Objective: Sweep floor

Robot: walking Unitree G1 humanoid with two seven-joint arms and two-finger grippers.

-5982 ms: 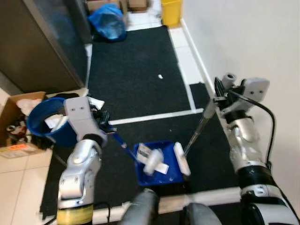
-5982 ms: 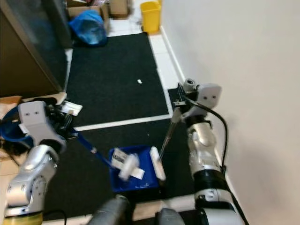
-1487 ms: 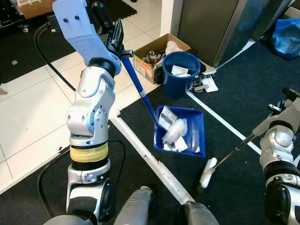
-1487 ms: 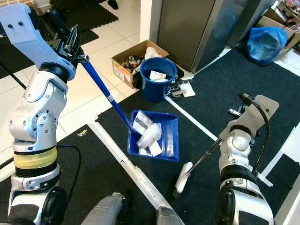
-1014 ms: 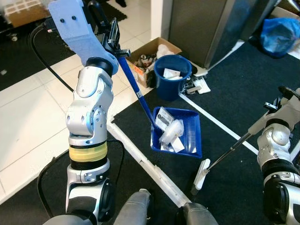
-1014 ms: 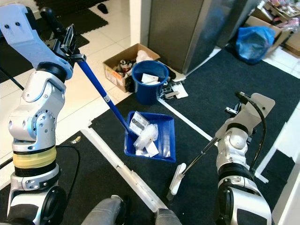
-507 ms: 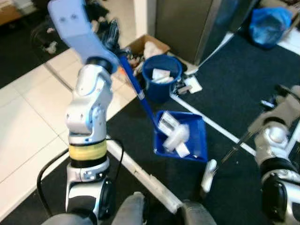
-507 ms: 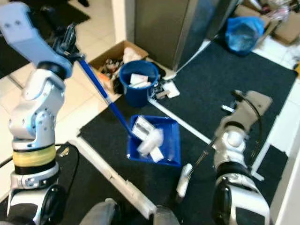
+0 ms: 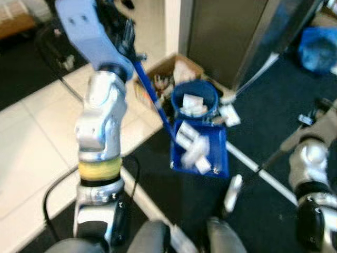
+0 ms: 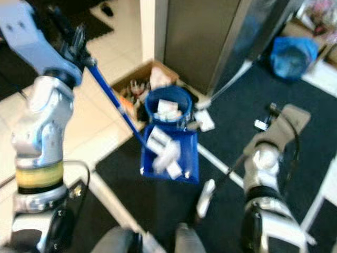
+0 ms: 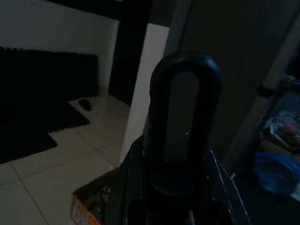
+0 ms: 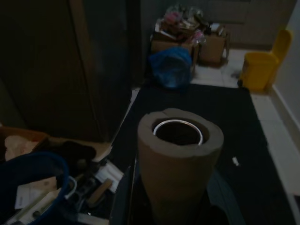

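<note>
The blue dustpan (image 9: pixel 202 150) held white scraps and hung tilted just before the blue bucket (image 9: pixel 194 101), which also held paper. A cardboard box (image 10: pixel 138 83) stood beside the bucket, at the dark mat's edge. The left pincer (image 9: pixel 126 39) pinched the dustpan's blue handle (image 10: pixel 113 98) up high. The right pincer (image 10: pixel 269 117) pinched the broom (image 10: pixel 206 196), its white head resting on open mat.

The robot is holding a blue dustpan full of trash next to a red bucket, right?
Almost. The bucket is blue, not red, as the right eye view shows. The rest holds: the left gripper holds the long handle of the blue dustpan, which is full of white trash and sits right beside the bucket.
</note>
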